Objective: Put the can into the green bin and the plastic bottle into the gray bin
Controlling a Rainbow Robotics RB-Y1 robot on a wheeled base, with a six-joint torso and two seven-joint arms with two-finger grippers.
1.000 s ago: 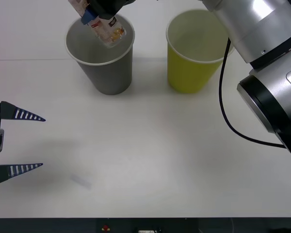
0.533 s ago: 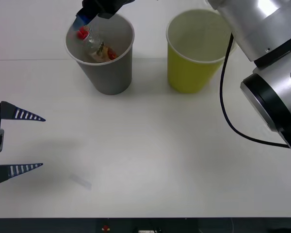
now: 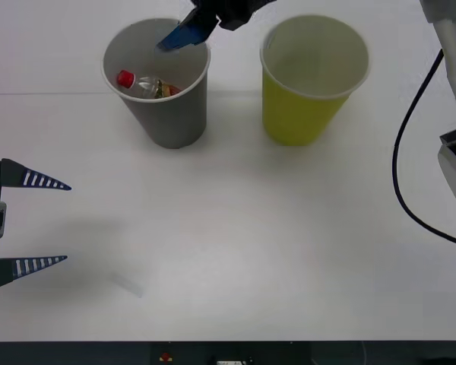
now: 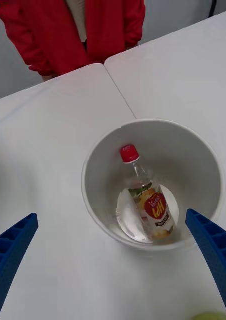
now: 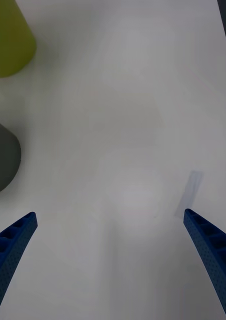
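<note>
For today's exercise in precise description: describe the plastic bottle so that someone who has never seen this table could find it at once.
On the white table stand two large paper cups, the gray bin to the left of the green bin. Inside the gray one lies the plastic bottle: small and clear, with a red screw cap and a white, yellow and red label.

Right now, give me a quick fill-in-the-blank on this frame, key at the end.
1. The plastic bottle lies inside the ____ bin.
2. The bottle's screw cap is ____.
3. The right gripper hangs above that bin with its fingers ____.
4. The left gripper waits at the table's ____ edge, open.

Missing words: gray; red; open; left
</note>
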